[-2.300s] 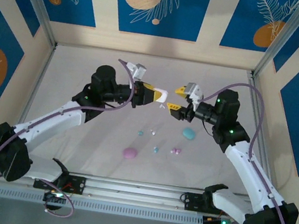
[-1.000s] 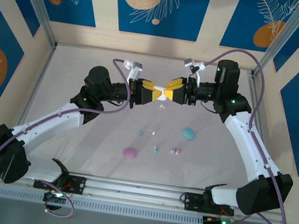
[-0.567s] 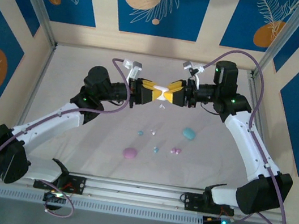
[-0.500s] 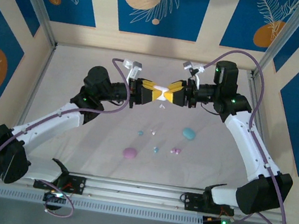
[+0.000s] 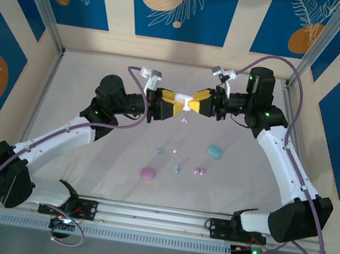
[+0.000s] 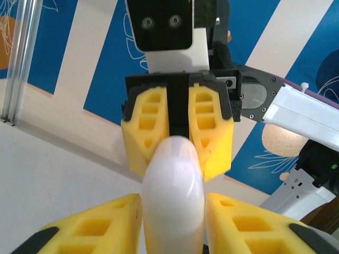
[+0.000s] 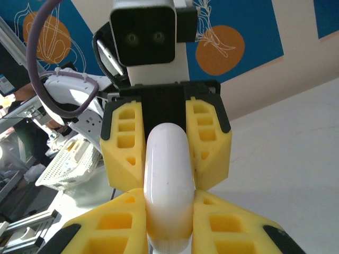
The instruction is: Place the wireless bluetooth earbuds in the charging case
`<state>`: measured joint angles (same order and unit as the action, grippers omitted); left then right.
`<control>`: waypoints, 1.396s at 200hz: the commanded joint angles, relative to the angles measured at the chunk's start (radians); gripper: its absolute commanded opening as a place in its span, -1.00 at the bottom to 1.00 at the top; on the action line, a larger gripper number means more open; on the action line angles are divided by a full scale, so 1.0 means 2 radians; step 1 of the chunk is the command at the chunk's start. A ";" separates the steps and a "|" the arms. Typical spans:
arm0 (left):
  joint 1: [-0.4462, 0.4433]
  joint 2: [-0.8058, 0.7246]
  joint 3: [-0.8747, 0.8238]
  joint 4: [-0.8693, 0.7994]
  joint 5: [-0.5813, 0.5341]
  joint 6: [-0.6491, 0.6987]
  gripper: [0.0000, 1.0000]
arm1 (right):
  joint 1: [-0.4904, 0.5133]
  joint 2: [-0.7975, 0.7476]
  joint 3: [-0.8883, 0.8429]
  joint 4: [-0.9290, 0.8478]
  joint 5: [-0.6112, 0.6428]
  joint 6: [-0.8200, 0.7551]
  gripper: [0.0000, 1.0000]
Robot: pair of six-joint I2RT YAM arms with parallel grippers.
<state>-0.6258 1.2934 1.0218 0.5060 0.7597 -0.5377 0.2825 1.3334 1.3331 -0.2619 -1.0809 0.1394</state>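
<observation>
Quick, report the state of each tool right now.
Left tool: around the white case, grip cannot be told.
Right tool: closed on the white case.

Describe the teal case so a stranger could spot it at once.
On the pale table, look near the right arm. The teal case lies there, bigger than the tiny earbuds nearby; the other loose case is pink.

text: none legible | labels, brands, numbers: none legible — wall panels point(image 5: 202, 15) carry patterns, no lettering
</observation>
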 commanded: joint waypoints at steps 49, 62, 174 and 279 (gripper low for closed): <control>0.001 0.008 0.014 0.025 0.013 -0.002 -0.17 | -0.001 -0.009 -0.007 0.020 -0.020 0.018 -0.75; 0.000 0.009 0.012 0.034 0.010 -0.006 -0.18 | 0.000 -0.008 -0.007 0.017 -0.020 0.015 -0.75; 0.001 0.020 0.022 0.038 0.014 -0.017 -0.25 | 0.009 -0.006 -0.003 0.001 -0.007 0.002 -0.74; 0.000 0.015 0.018 0.023 0.017 0.002 -0.73 | 0.007 -0.005 0.004 -0.003 0.019 0.015 -0.48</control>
<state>-0.6258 1.3273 1.0370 0.5385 0.7895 -0.5663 0.2932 1.3334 1.3270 -0.2325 -1.0653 0.1585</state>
